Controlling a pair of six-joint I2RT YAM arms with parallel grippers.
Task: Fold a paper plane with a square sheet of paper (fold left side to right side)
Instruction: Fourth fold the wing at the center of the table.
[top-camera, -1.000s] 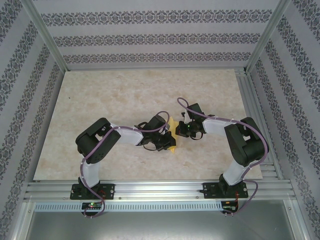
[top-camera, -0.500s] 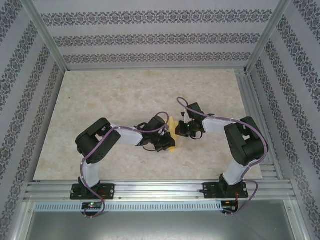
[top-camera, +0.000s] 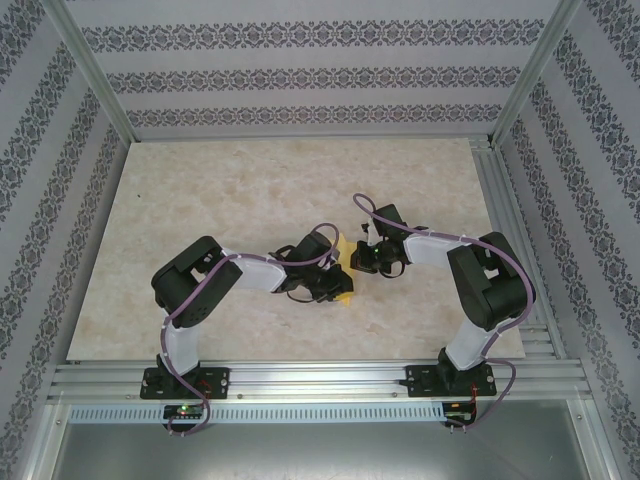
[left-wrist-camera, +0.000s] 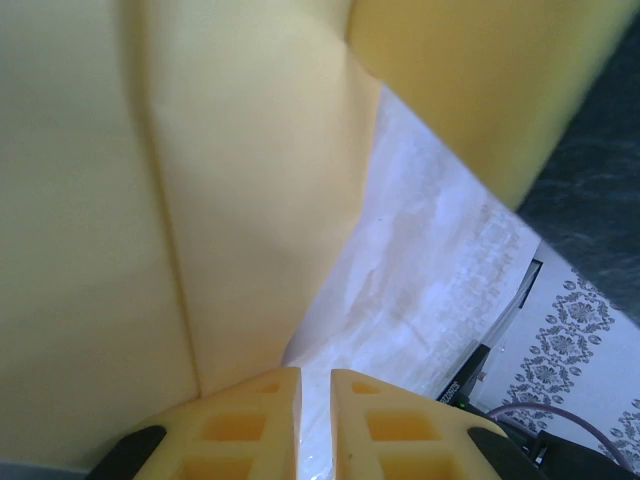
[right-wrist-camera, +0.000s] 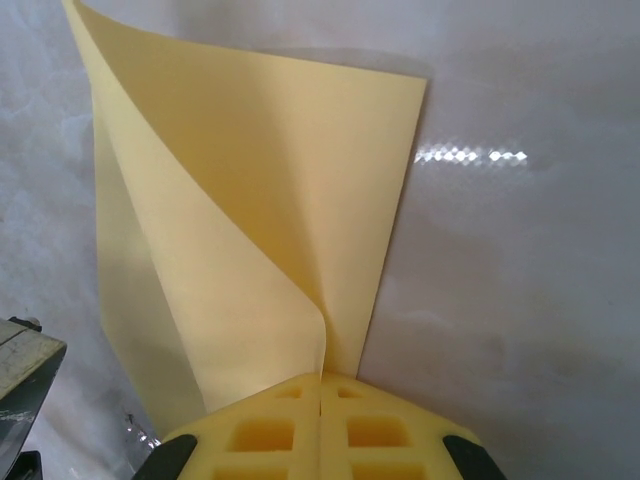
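Note:
The square sheet of paper (top-camera: 344, 268) is plain yellow and lies at the table's middle between both arms. In the right wrist view the sheet (right-wrist-camera: 260, 200) curls over on itself, and its bent near edge runs into my right gripper (right-wrist-camera: 321, 377), which is shut on it. In the left wrist view the sheet (left-wrist-camera: 250, 180) shows a straight crease and stands up to the left of my left gripper (left-wrist-camera: 315, 375). Its jaws are a narrow gap apart with bare table showing between them. From above, the left gripper (top-camera: 338, 283) and right gripper (top-camera: 357, 262) nearly meet at the paper.
The beige marbled table (top-camera: 250, 190) spreads behind and to both sides of the arms. Aluminium frame rails (top-camera: 300, 375) run along the near edge, and patterned walls close in the back and sides. Part of the right arm (left-wrist-camera: 590, 140) looms dark beside the paper.
The left gripper's jaws have come slightly apart. Both arms and the paper stay where they were in the top view.

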